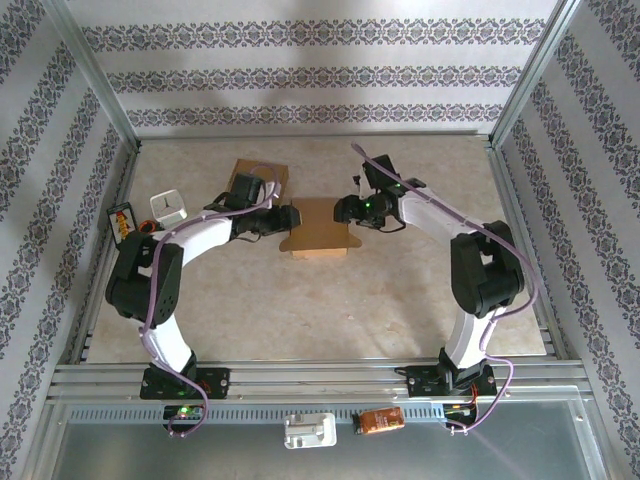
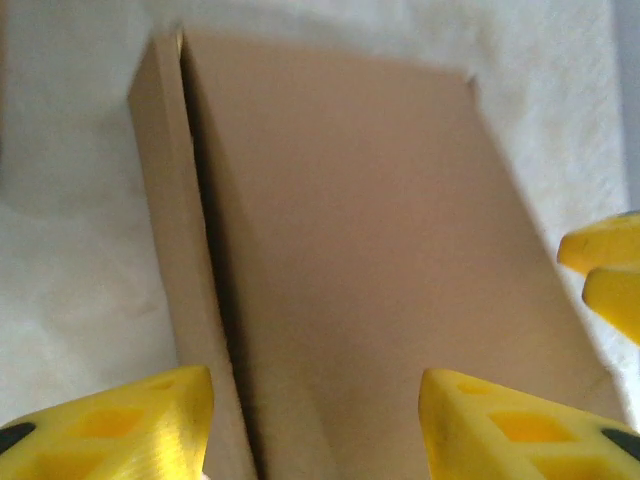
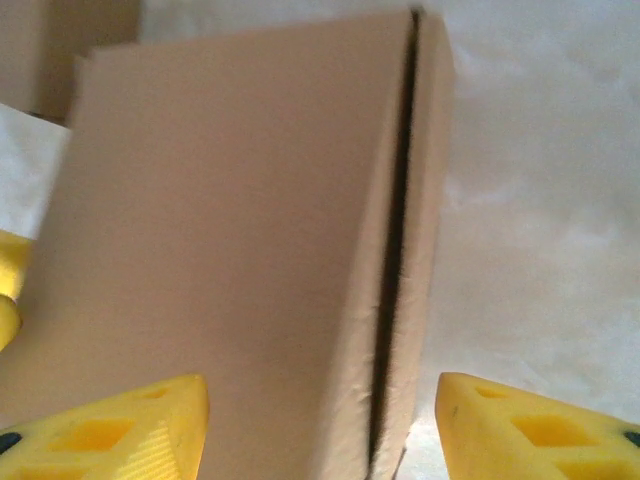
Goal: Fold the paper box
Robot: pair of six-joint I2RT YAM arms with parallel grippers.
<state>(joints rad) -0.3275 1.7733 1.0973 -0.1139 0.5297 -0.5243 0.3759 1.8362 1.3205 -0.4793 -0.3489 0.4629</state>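
My left gripper [image 1: 288, 218]: jaws spread, yellow fingers [image 2: 130, 425] framing the left end of the box [image 1: 318, 235], not pinching it. The box is folded up mid-table [image 1: 300, 320], right between my two grippers, top panel up, with a dark gap along one long edge. My right gripper [image 1: 347, 209]: jaws spread too, at the box's right end, nothing held.

Blurred paper box [image 2: 380, 260], near end off-frame

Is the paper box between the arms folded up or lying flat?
Folded up: the paper box shows a top panel meeting a side wall, with a dark slit between them.
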